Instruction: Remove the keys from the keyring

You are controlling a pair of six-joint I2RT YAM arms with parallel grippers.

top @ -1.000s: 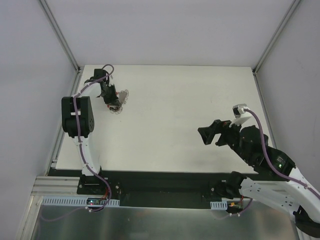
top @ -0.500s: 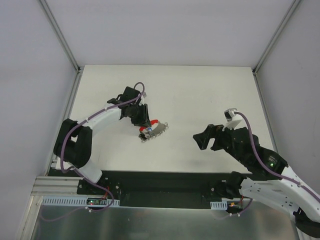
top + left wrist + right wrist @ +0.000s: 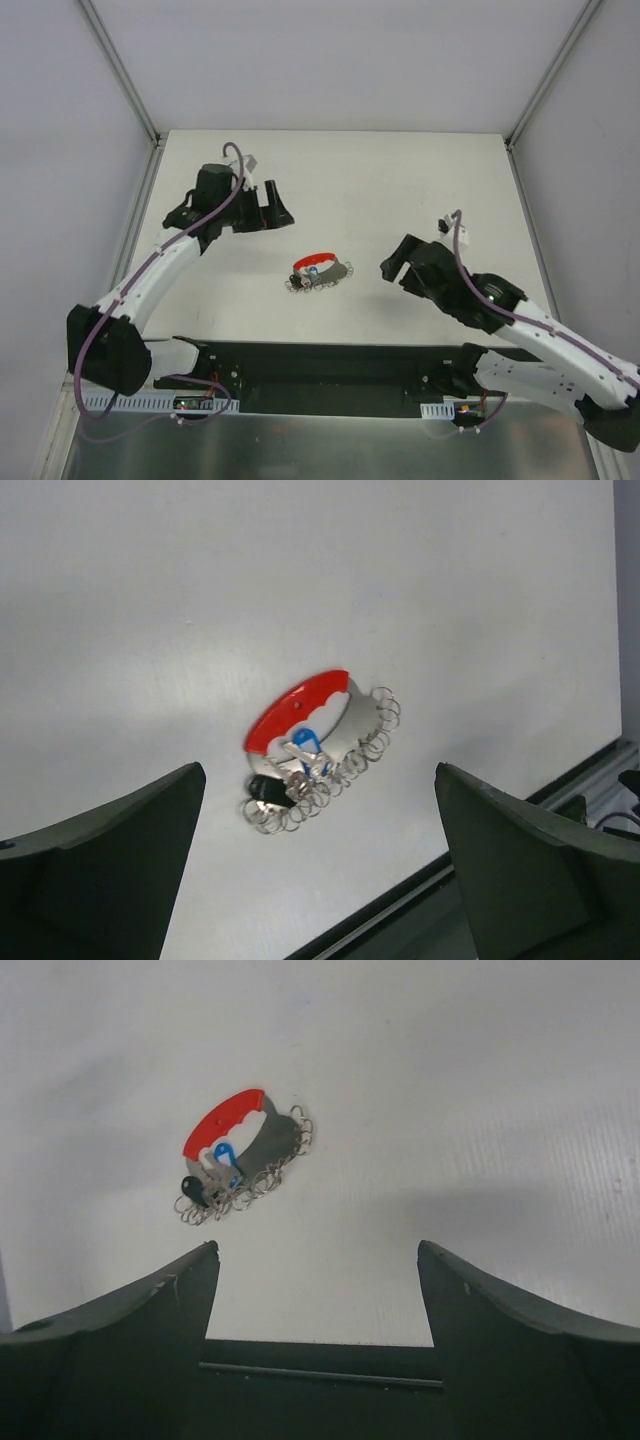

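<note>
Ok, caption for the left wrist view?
Keyring with keys lying on the table, framed between the open fingers.

Bare table (image 3: 430, 190) round keyring (image 3: 318, 270); L tool (image 3: 273, 208), R tool (image 3: 394, 268) well apart.

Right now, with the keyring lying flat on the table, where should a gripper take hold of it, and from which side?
Probably the red arc of the keyring, pinched across its narrow width from straight above. It is the one solid, bare edge; the opposite edge is fringed with loose wire loops and the keys lie over the middle.
</note>
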